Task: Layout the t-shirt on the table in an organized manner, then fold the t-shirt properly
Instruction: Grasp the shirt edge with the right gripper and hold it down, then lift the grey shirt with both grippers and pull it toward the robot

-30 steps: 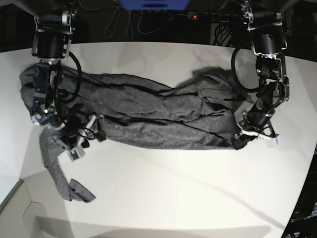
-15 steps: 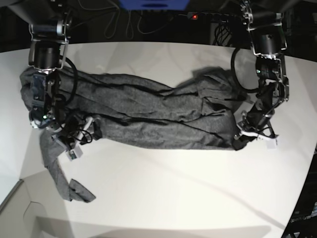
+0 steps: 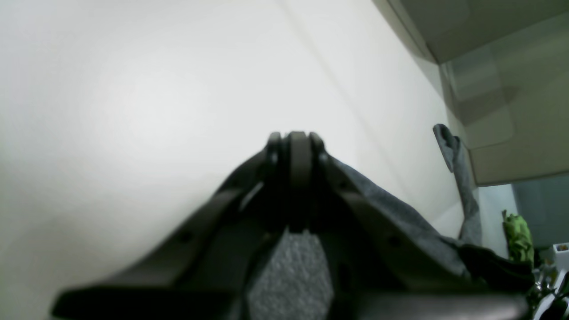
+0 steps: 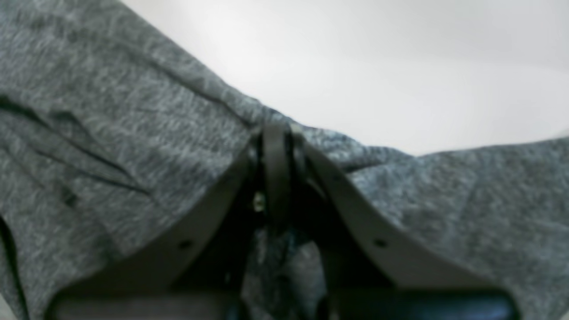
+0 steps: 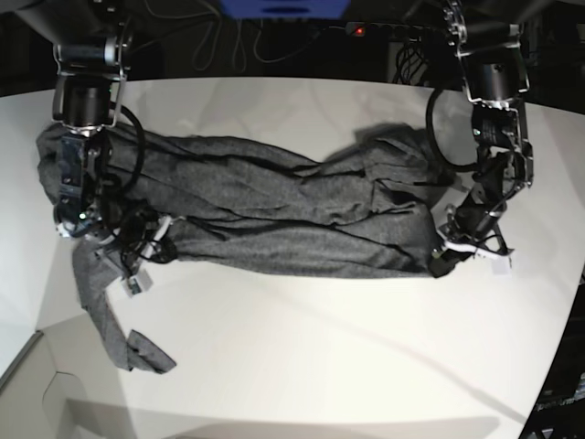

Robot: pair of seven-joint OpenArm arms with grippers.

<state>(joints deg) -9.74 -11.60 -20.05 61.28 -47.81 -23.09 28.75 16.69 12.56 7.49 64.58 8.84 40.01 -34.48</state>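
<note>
Grey t-shirt, stretched across white worktop between two closed tools.

Left wrist view: the left tool [image 3: 297, 151] is seen with jaws pressed together, heathered cloth of the t-shirt [image 3: 400, 222] pinched between them and trailing to the right over the worktop [image 3: 133, 111]. Right wrist view: the right tool [image 4: 275, 146] is closed on a gathered ridge of the t-shirt [image 4: 111, 146], with creased cloth spread on both sides and bare worktop [image 4: 355, 66] beyond. Base view: the t-shirt [image 5: 274, 215] is laid lengthwise, wrinkled, across the worktop [image 5: 320, 366]; it is held at one end by the left tool [image 5: 448, 256] and at the other by the right tool [image 5: 137, 251]; a sleeve is seen trailing toward the near edge.
</note>
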